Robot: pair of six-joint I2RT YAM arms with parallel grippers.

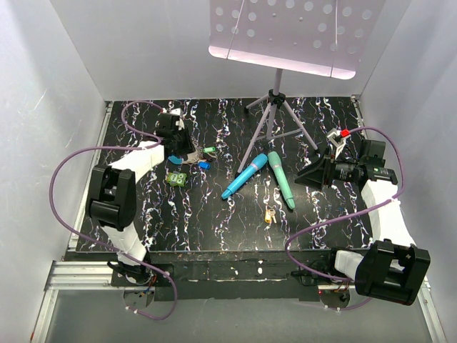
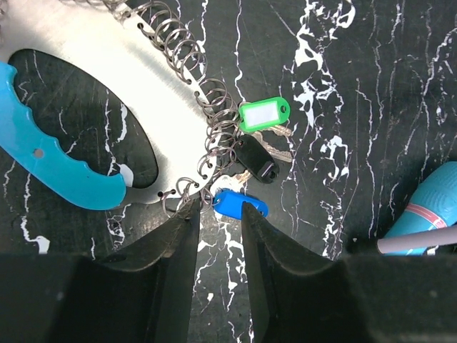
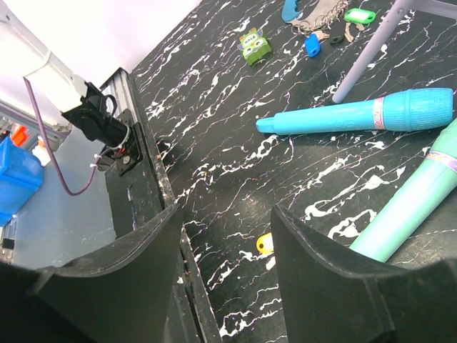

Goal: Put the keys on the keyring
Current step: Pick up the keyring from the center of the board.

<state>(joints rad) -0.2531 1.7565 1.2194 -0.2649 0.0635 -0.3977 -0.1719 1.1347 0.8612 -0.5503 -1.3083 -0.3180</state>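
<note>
My left gripper [image 2: 218, 214]: jaws narrowly parted, empty, tips beside the blue key [image 2: 240, 204] at the rim of the keyring [image 2: 107, 93]. My right gripper [image 3: 227, 214]: wider apart, holding nothing.

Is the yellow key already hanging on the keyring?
No, the yellow key lies alone beside the green stick, well apart from the keyring.
</note>
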